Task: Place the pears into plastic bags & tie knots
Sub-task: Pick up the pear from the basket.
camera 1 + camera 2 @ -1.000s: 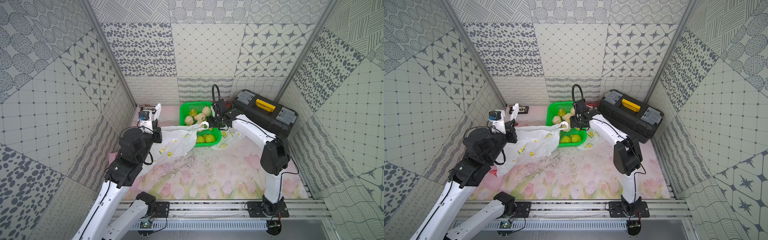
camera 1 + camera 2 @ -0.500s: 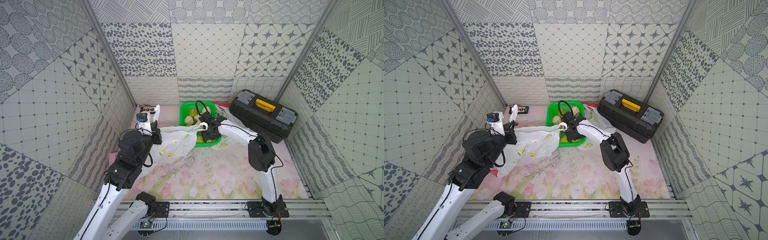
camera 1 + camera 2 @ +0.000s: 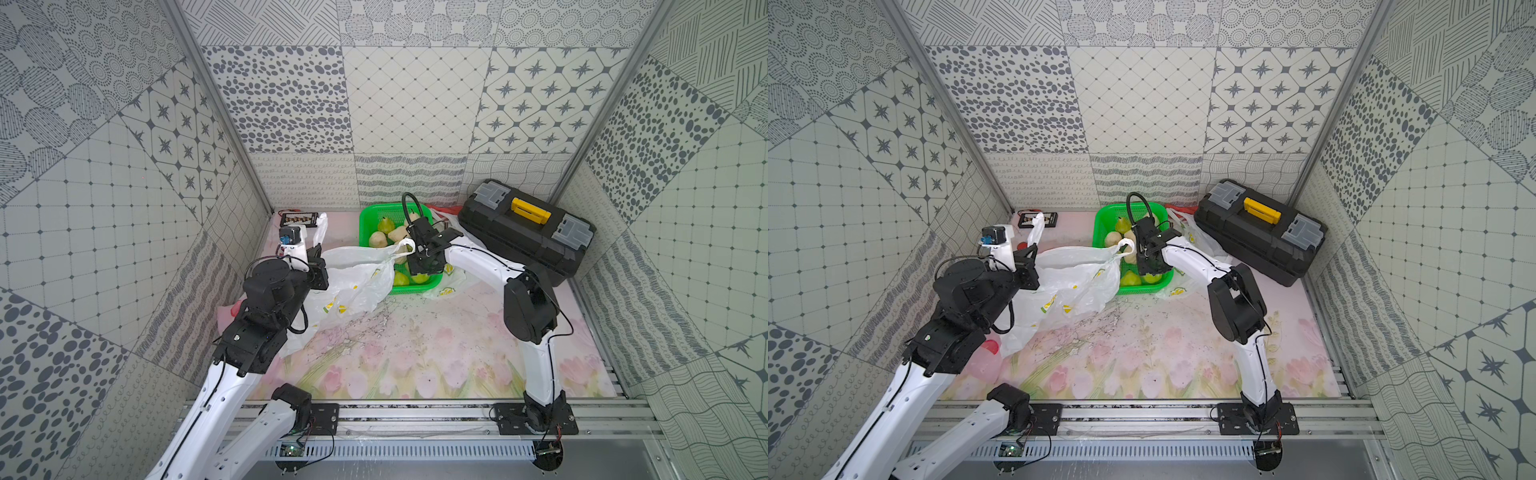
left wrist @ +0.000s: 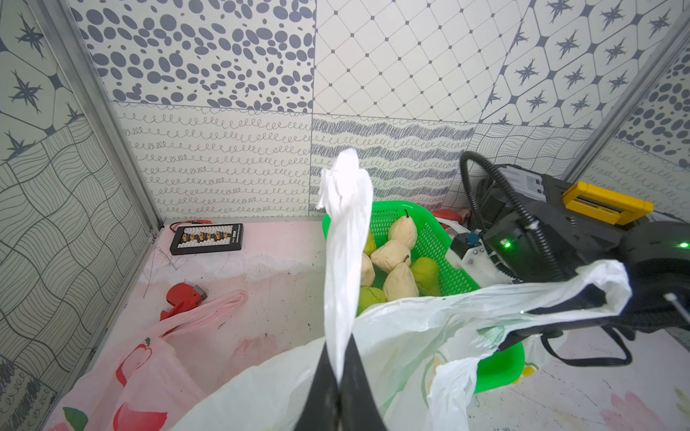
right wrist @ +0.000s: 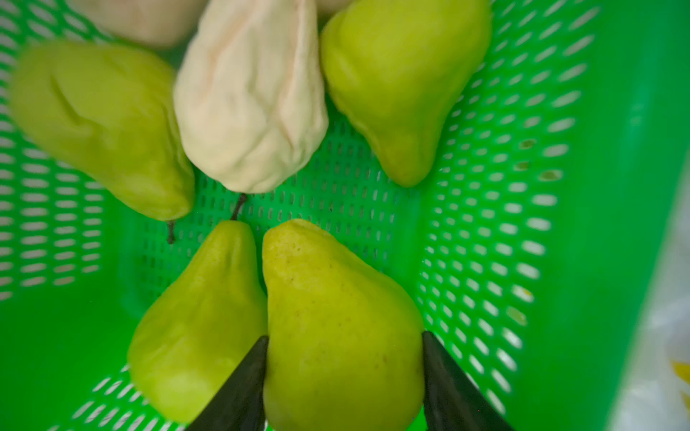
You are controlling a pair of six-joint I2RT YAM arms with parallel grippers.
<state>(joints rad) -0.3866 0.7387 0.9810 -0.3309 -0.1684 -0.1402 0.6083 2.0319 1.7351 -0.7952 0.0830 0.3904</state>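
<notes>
Left pincer pinches the bag; right pincer straddles a pear.
My left pincer is clamped tight on a handle of the white bag, whose mouth gapes beside the green basket. My right pincer reaches into the basket, fingers half spread at either flank of a green pear; they seem to touch it, but I cannot tell if it is gripped. The other pears lie in the basket too.
</notes>
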